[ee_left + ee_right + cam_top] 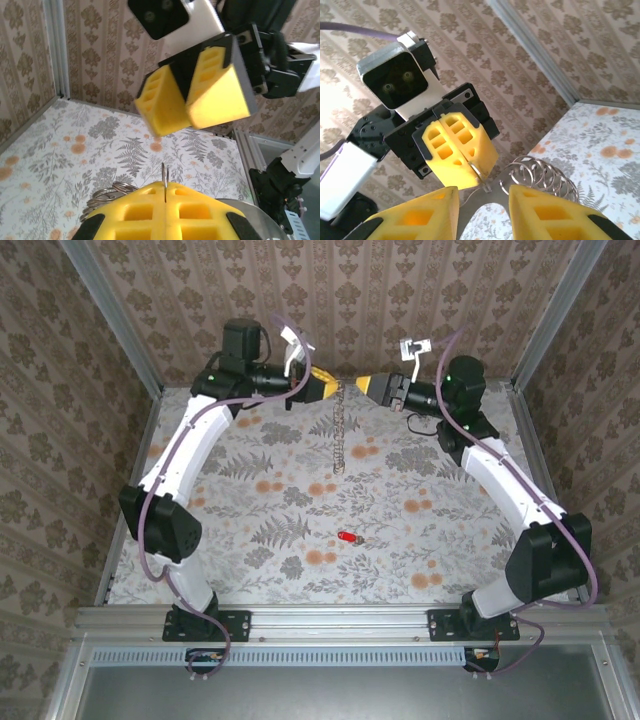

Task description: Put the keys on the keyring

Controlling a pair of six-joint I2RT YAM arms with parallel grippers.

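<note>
Up near the back of the table (420,540), both arms are raised and pointing at each other nose to nose. The left gripper (330,388) has its yellow pads pinched tight on a thin loop of the keyring (338,440), and the rest of that chain of coils dangles straight down from the pinch, hanging free as far as I can tell. In the right wrist view you can see the wire loop poking out from between the closed left pads (451,152). The right gripper (368,386) sits just beside it with its jaws apart and nothing in them.

The red key (348,538) is lying on the floral cloth nearer the bases, well apart from both grippers.

So I'd say we're at the ring-prep step: the ring is held up and nothing is threaded yet. The next move probably falls to the right arm. It either grabs the ring to steady it or drops down for the key. That key is tiny, so the pinch needs to be dead centred.
</note>
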